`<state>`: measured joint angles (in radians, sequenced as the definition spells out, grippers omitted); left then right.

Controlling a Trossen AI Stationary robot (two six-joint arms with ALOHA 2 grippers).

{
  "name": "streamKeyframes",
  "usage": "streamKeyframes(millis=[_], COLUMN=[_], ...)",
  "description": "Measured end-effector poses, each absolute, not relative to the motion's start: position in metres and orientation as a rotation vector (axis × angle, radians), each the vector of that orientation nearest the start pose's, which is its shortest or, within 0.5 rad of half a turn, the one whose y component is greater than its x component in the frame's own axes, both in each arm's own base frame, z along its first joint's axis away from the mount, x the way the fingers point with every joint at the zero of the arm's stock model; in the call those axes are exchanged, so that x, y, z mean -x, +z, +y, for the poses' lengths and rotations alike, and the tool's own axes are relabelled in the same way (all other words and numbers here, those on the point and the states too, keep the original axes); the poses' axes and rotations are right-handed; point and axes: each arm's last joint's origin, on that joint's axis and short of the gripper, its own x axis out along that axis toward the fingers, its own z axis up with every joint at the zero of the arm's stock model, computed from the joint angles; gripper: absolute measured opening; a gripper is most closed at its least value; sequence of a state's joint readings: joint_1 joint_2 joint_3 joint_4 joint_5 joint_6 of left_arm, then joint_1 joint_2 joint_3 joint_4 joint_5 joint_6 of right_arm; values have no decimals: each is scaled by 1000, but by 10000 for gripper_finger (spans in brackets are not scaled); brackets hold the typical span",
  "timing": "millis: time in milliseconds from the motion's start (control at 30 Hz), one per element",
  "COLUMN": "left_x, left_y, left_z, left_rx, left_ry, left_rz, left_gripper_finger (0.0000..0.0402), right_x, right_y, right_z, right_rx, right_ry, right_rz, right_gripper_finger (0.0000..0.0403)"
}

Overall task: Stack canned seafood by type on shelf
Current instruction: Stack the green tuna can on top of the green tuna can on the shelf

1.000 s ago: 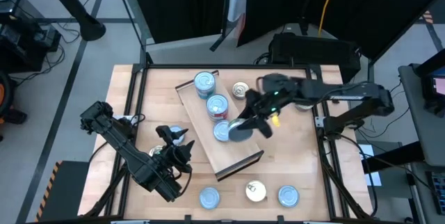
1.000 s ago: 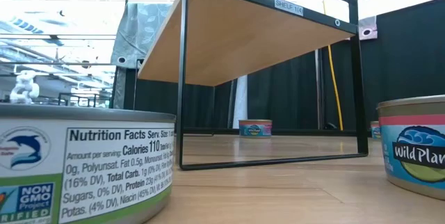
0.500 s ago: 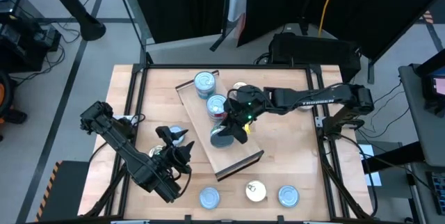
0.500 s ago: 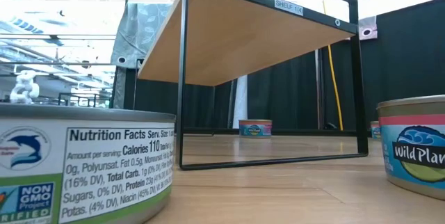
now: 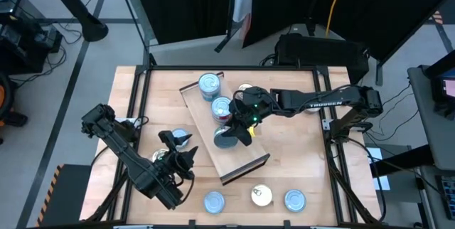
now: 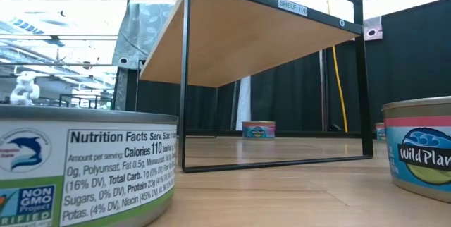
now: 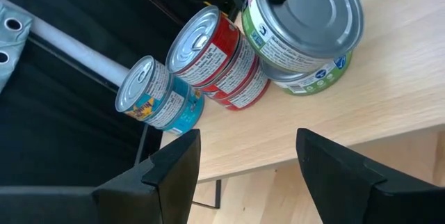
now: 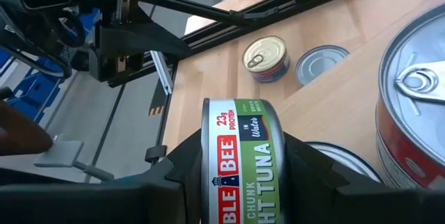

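The left pincer waits well above the bench, partly open, holding nothing. Beside it stands the shelf, a long, smooth, light-wood board with dark lips at its short ends, running slantwise from far-left to near-right. On it are round, flat, shiny metal tins: two stacked blue tins at the far end, then red tins stacked up, then a green tin on another tin.

The right pincer is over the middle of the shelf, shut on that green tin, which is pressed flat side down. The stack is right under it, so I think letting go comes next. More tins wait along the near edge.
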<state>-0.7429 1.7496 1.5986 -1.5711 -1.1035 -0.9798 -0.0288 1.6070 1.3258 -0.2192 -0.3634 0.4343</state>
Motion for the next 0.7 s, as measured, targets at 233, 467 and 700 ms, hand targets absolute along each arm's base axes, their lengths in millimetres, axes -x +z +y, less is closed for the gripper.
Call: streamKeyframes(millis=[233,467,700], left_x=[-243,-243,-243], left_y=[306,306,306], left_z=[-188,-188,-188], left_rx=[-488,-487,-487], left_ry=[671,671,672], left_rz=[734,734,734], left_gripper_finger=[237,237,237], right_x=[-363,-362,-360], right_y=[309,306,302], right_z=[-1,-2,-2], right_rx=[-503,-508,-501], right_ry=[177,151,75], right_rz=[587,609,646], right_gripper_finger=[152,209,273])
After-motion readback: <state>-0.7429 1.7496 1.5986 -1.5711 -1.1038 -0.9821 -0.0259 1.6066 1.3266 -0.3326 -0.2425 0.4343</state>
